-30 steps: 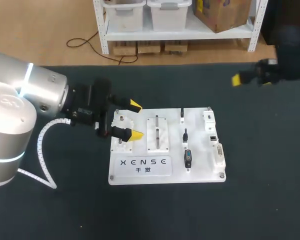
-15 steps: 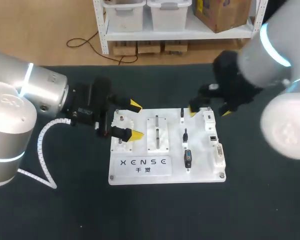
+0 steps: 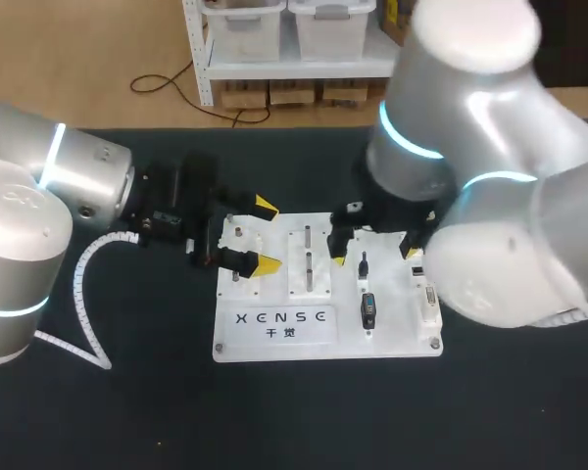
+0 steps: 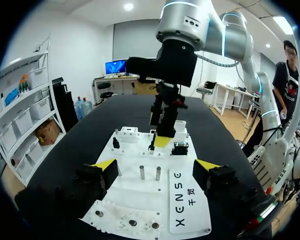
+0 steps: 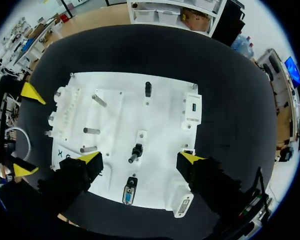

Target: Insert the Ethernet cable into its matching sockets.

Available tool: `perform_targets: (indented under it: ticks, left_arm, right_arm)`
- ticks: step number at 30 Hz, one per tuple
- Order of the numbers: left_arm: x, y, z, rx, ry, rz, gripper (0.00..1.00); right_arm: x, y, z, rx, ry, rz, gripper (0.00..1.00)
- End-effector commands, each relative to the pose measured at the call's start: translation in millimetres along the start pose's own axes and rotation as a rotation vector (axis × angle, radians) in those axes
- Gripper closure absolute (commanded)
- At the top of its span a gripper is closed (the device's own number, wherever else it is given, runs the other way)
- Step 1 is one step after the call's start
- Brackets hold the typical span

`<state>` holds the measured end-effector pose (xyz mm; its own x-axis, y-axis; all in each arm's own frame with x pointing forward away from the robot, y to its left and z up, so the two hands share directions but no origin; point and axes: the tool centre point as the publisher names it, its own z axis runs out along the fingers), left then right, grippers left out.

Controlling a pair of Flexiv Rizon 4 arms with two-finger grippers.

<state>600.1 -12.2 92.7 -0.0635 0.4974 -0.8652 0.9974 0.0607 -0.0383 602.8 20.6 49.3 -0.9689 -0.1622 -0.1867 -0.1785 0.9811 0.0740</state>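
Head view: a white rectangular plastic connector board [image 3: 274, 345] lies flat at centre frame on the dark cloth-covered table [image 3: 127, 421].

The left gripper [image 3: 267, 235] sits at the board's left edge, left of centre frame. Its yellow-tipped fingers are spread wide and grip nothing. In the left wrist view, three upright steel pegs [image 4: 141, 172] stand on the board, ahead of the fingers and in line with the gap between them.

The right gripper [image 3: 372, 256] hangs over the board's right half, just right of centre frame. Its arm's large silver body fills the upper right. Its fingers are apart and hold nothing.

In the right wrist view, a small upright black plug [image 5: 135, 151] stands on the board between the two fingers, clear of both. A second small black plug [image 5: 148, 89] stands farther ahead, near the board's far edge. A black-and-blue connector [image 5: 129, 190] sits on the board nearer the wrist than the first plug. A white socket block [image 5: 193, 107] sits along the board's side, ahead of one finger.

Ethernet cable: I cannot tell which of the black plugs belongs to it. All of them sit on the board, and neither gripper holds one.
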Motion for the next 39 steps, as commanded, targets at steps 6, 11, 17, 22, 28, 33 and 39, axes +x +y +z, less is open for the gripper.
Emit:
perform_targets:
  ticks: [6, 11, 17, 22, 28, 33, 39]
  left_arm:
    - [1.5, 0.4, 0, 0.0, -0.004, 0.002, 0.0]
    - [1.5, 0.4, 0, 0.0, -0.004, 0.002, 0.0]
    - [1.5, 0.4, 0, 0.0, -0.004, 0.002, 0.0]
    - [1.5, 0.4, 0, 0.0, -0.004, 0.002, 0.0]
    - [1.5, 0.4, 0, 0.0, -0.004, 0.002, 0.0]
    - [1.5, 0.4, 0, 0.0, -0.004, 0.002, 0.0]
    - [1.5, 0.4, 0, 0.0, -0.004, 0.002, 0.0]
  right_arm:
    - [-4, -3, 18, 0.084, -0.002, 0.013, 0.0]
    - [-5, -4, 23, 0.075, -0.009, 0.012, 0.0]
    - [-8, -1, 27, 0.068, -0.012, -0.003, 0.0]
    - [-8, 1, 30, 0.063, -0.008, -0.005, 0.46]
    - [-9, 1, 32, 0.061, -0.004, -0.003, 0.71]
    - [-11, 1, 33, 0.059, -0.006, -0.006, 1.0]
    - [-11, 3, 33, 0.053, -0.002, -0.016, 1.0]
